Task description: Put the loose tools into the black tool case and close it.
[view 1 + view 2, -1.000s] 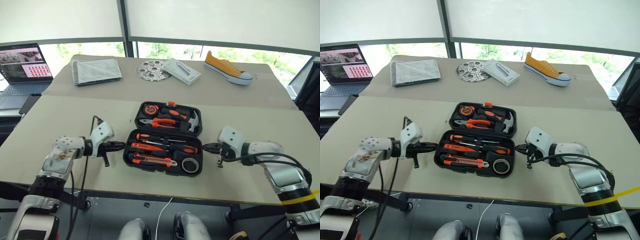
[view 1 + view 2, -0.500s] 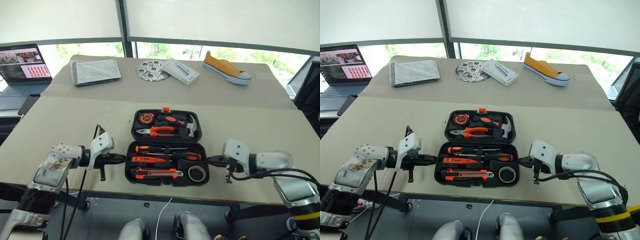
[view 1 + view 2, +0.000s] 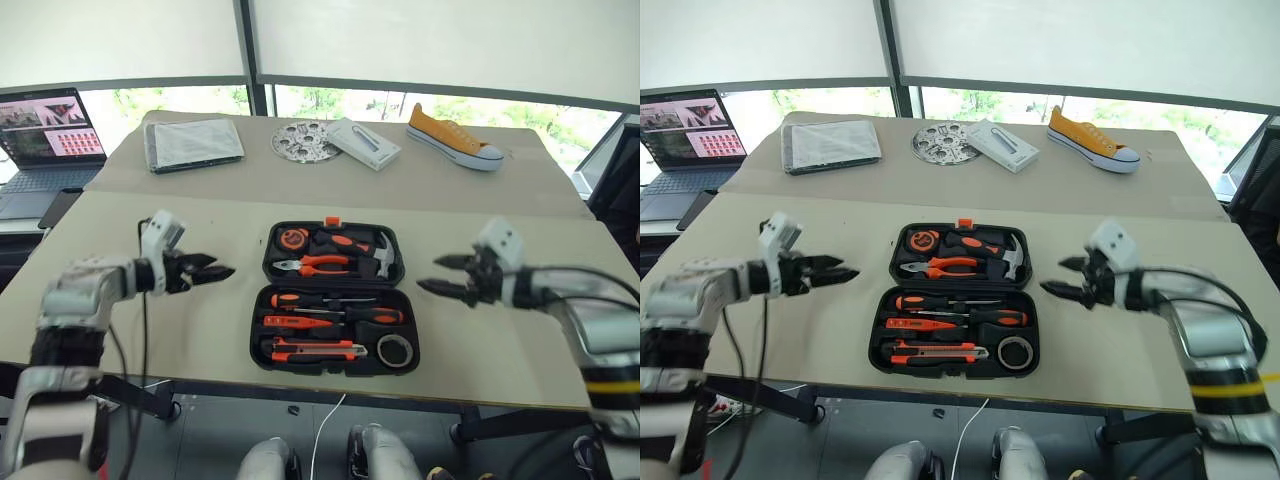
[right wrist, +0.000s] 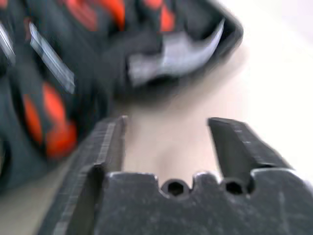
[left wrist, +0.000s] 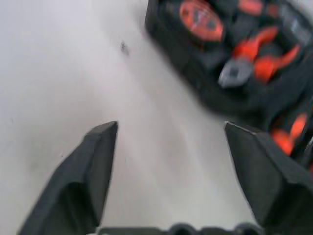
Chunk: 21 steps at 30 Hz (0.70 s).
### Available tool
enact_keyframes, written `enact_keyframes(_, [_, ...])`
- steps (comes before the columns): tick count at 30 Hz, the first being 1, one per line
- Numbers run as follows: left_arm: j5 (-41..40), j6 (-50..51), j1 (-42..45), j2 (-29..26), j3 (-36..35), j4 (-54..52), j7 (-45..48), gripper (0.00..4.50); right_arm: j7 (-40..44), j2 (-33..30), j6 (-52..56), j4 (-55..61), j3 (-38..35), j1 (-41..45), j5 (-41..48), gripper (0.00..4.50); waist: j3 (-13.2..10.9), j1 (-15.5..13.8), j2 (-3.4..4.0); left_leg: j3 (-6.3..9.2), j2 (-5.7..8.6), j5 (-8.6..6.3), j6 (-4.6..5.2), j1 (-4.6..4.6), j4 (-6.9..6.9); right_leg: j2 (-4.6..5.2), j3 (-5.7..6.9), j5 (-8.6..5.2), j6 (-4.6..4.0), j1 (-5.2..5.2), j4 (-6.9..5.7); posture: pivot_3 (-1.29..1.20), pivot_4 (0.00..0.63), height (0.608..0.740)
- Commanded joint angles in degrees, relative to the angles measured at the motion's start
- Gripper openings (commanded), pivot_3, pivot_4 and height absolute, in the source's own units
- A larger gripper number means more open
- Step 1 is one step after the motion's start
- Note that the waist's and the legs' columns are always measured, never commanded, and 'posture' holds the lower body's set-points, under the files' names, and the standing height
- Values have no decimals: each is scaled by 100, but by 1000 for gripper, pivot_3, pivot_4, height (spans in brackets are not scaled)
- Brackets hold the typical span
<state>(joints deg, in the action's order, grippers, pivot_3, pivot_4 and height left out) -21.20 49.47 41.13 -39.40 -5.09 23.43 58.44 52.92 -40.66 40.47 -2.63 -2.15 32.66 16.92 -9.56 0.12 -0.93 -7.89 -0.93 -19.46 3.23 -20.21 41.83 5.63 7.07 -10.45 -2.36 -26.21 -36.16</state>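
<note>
Left eye view, black tool case [image 3: 335,300] open, tools spread

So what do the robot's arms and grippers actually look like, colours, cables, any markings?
Both arms have silver-grey metal shells with white housings at the wrists and black joints. Each ends in a gripper of two black, tapering, pointed jaws: left gripper, right gripper. Black cables loop loosely along both forearms. The right arm carries a yellow band lower down. The right wrist view shows ridged inner faces on its fingers.
</note>
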Motion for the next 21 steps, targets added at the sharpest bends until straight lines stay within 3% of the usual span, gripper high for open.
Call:
enact_keyframes(1, [-37,483,613,330,4,482,-435,4416,-432,365,575,-819,173,778,-68,4151,0,16,0,0,2,0,0,-2,0,0,2,1,-1,0,0,0,150,733])
enact_keyframes(7, [205,175,1126,771,235,1217,-642,4416,-903,806,537,-2238,413,1545,-448,4151,0,65,1,-2,6,1,-1,-10,-24,-10,34,1,3,-4,-4,0,150,733])
enact_keyframes(13, [256,89,1243,912,297,1443,-631,2581,-882,841,617,-2479,492,1650,-532,2366,1,95,1,0,2,1,-4,-8,-27,-10,36,2,5,-4,-4,0,150,733])
enact_keyframes(19, [295,-45,1232,974,272,1574,-635,219,-776,814,709,-2050,683,1440,-537,276,2,85,3,-10,6,3,-6,-1,-10,9,17,5,12,1,-4,0,150,733])
enact_keyframes(21, [297,-61,1239,993,259,1586,-618,24,-732,794,791,-1882,710,1375,-501,28,5,90,2,-11,6,5,-11,7,-10,11,9,6,15,6,-7,0,150,733])
